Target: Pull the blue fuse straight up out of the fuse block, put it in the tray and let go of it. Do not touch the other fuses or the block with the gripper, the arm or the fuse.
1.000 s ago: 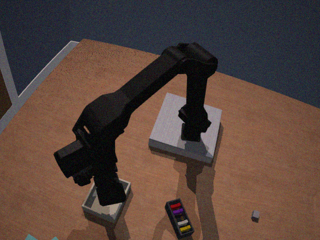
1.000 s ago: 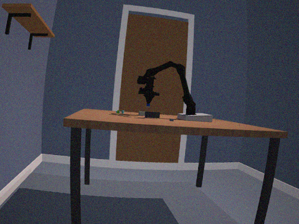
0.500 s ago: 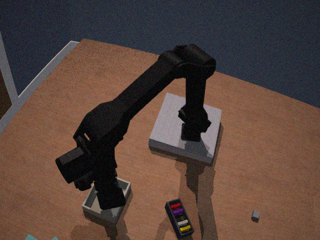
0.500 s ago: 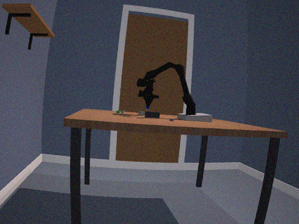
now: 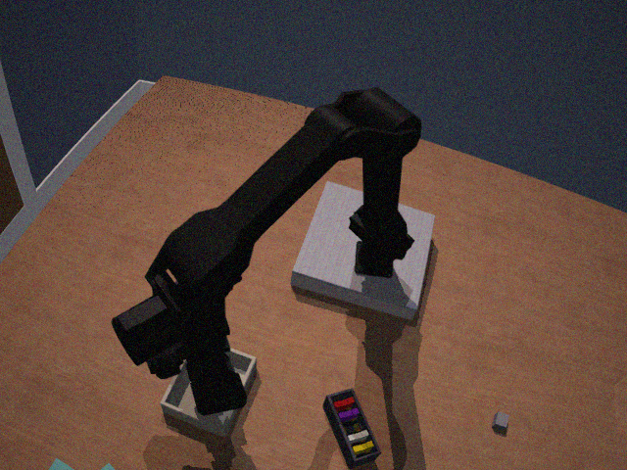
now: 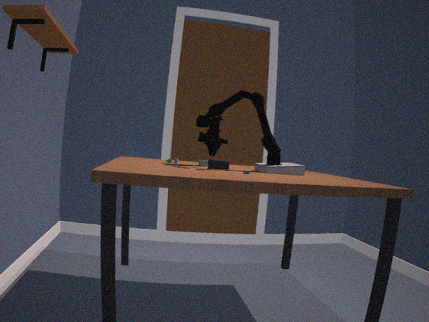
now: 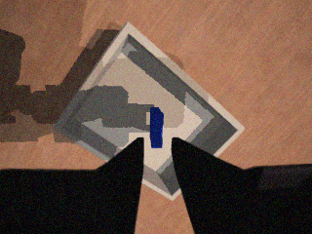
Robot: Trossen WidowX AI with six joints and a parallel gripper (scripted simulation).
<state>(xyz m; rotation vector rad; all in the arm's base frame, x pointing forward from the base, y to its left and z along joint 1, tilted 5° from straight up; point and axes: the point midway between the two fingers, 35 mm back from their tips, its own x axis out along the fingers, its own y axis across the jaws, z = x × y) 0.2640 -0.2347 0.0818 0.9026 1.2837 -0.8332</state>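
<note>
Table top [image 5: 481,283]: matt wood grain, reddish-brown. Tray [image 7: 221,138]: smooth matt grey, plastic-like. Blue fuse [image 7: 156,127]: smooth, saturated, slight sheen. Arm [image 5: 283,176]: matt black. Base plate [image 5: 323,253]: smooth pale grey.

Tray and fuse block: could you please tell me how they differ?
The tray is pale and squarish; the block dark and narrow. The tray holds the blue fuse; the block, four other fuses. The open claw is over the tray, not the block. Both sit on the table.
</note>
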